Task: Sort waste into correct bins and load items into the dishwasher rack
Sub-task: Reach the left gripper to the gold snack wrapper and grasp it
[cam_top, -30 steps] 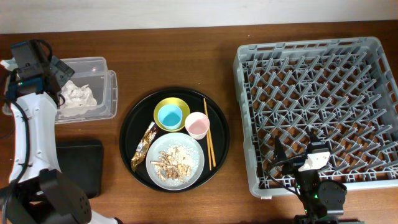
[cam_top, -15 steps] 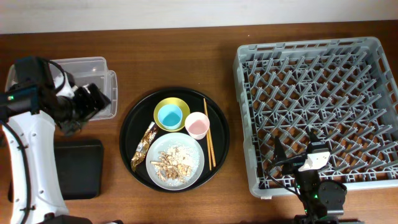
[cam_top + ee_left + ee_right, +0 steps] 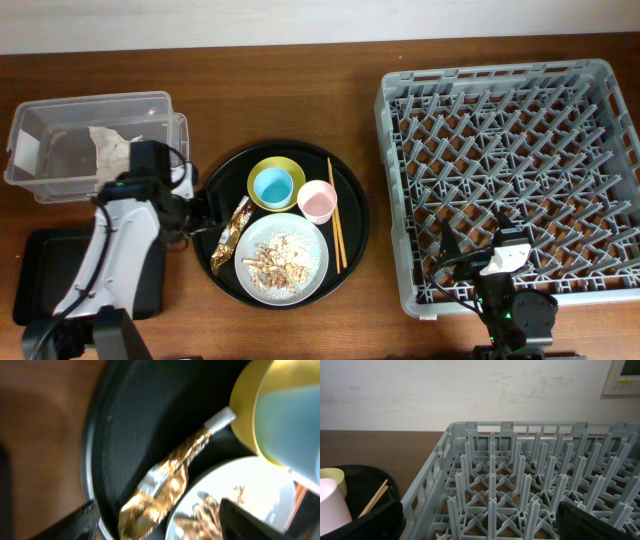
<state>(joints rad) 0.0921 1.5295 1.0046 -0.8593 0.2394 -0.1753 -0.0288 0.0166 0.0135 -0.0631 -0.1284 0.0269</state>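
My left gripper [image 3: 204,220] hovers at the left edge of the round black tray [image 3: 215,195], open. In the left wrist view its fingers [image 3: 75,522] straddle the lower end of a gold foil wrapper [image 3: 172,482] without touching it. Beside the wrapper [image 3: 230,234] sits the pale grey plate [image 3: 300,275] with food scraps [image 3: 278,255]. The light blue cup [image 3: 273,185] stands inside the yellow bowl [image 3: 290,168], next to the pink cup [image 3: 317,200] and the chopsticks [image 3: 335,215]. My right gripper [image 3: 470,265] stays open over the dishwasher rack's [image 3: 510,150] front edge.
The clear plastic bin [image 3: 60,110] at the back left holds a crumpled white napkin [image 3: 108,148]. The shallow black rectangular tray [image 3: 50,275] lies in front of it, partly under my left arm. The rack [image 3: 520,485] holds nothing.
My left arm swung from over the clear bin down and right to the round tray's left edge, its jaws narrowing a little. The napkin now lies in the bin, partly hidden by the arm. The right arm is still.
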